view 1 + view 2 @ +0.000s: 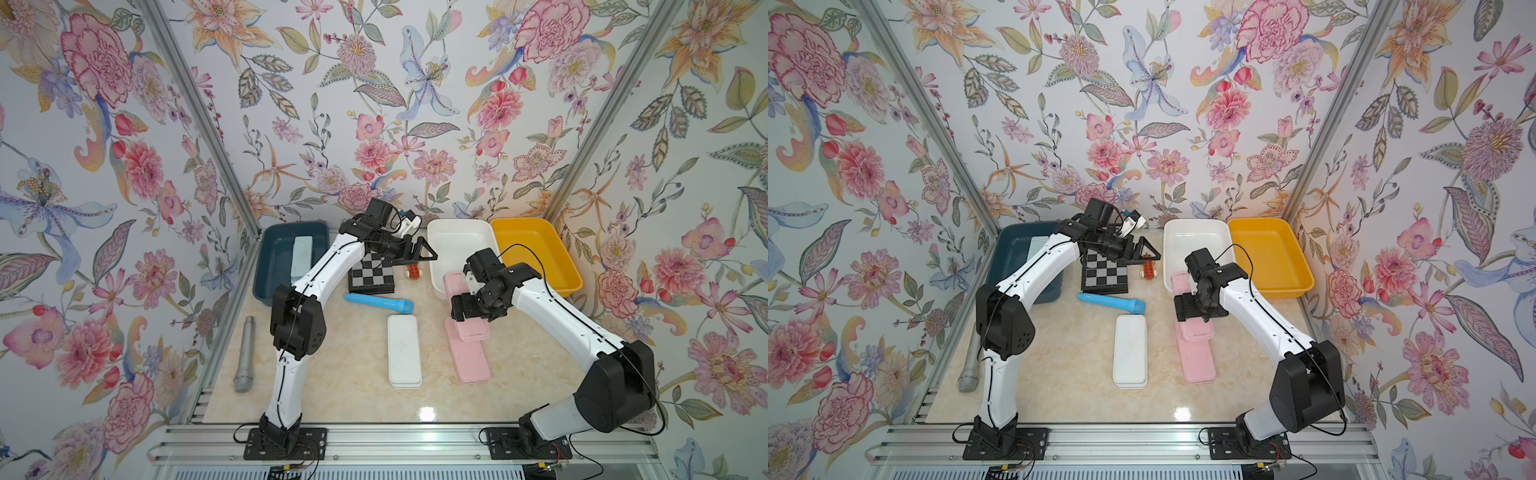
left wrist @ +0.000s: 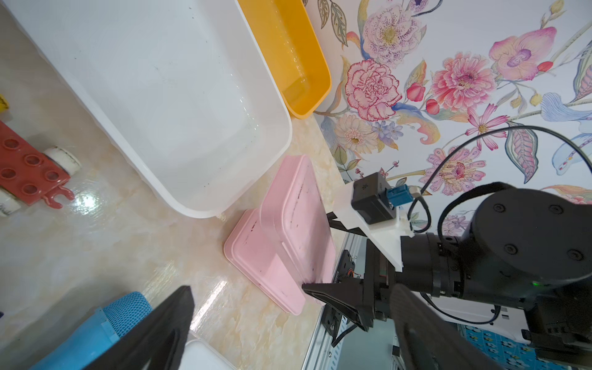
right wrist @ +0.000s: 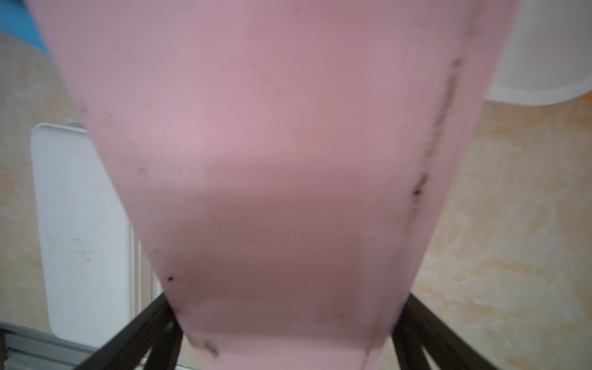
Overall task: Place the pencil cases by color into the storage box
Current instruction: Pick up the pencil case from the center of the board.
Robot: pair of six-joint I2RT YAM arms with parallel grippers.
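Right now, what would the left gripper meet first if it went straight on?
Probably the white tray: the open left gripper points at its side wall. Depth is unclear, so it might pass just over the rim.

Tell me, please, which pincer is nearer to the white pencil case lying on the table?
Right. The right pincer, closed around a pink pencil case, hovers just beside the white pencil case; the left pincer is open farther back, above the checkered board.

Marble tabletop (image 1: 349, 374); trays (image 1: 536, 253), cases (image 1: 404, 351).
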